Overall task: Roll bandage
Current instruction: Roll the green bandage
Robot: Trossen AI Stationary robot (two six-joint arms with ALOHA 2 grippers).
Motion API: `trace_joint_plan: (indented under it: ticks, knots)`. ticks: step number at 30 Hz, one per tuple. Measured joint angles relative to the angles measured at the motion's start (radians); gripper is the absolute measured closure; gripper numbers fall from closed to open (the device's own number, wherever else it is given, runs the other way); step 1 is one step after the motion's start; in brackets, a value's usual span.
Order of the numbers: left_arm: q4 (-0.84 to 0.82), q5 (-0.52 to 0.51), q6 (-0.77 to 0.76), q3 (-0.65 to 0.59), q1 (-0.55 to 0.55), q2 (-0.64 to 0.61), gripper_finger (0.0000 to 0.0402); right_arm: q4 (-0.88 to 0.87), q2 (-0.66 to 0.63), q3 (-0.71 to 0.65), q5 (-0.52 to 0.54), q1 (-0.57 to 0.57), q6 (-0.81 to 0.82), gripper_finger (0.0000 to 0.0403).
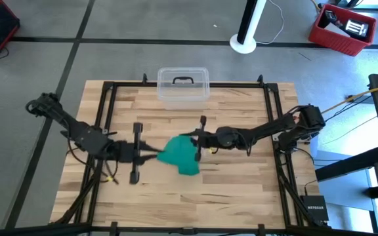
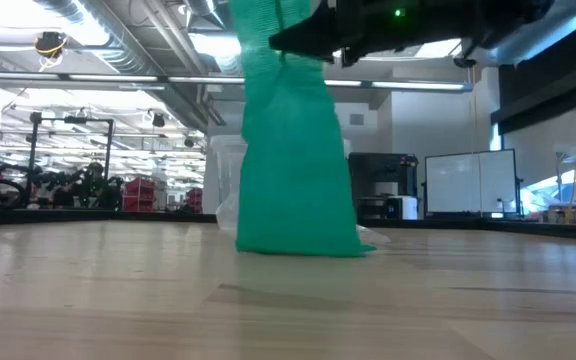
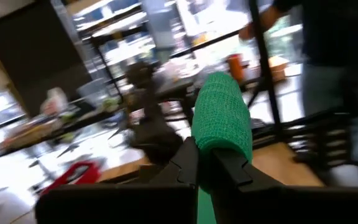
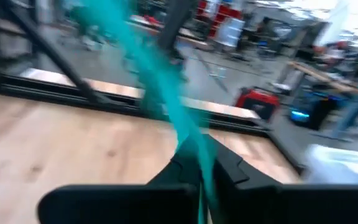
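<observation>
High view: the bandage (image 1: 180, 156) hangs between both grippers — left gripper (image 1: 155, 152) clamped on its rolled end, right gripper (image 1: 196, 140) pinching the loose strip, long axis running up and down.

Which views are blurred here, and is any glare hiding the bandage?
Right wrist view: heavy motion smear, the bandage a teal streak above the right pincer. Left wrist view: background blurred, bandage sharp. Low view: bright ceiling lights, no glare on the fabric. High view: clear.
</observation>
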Motion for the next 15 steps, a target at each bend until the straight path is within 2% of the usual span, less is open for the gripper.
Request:
trace_joint_plan:
  ticks: [3,9,15]
  knots:
    - [-0.022,0.059,-0.023,0.0,-0.039,0.012,0.0396,-0.025,-0.058,0.0,0.07,0.0,-0.089,0.0393]
    - [-0.126,0.131,-0.163,0.0,-0.082,0.073,0.0396,-0.033,-0.182,0.0,0.148,0.001,-0.268,0.0392]
    - [-0.197,0.116,-0.289,-0.001,-0.079,0.145,0.0396,-0.062,-0.297,0.0,0.107,0.005,-0.338,0.0395]
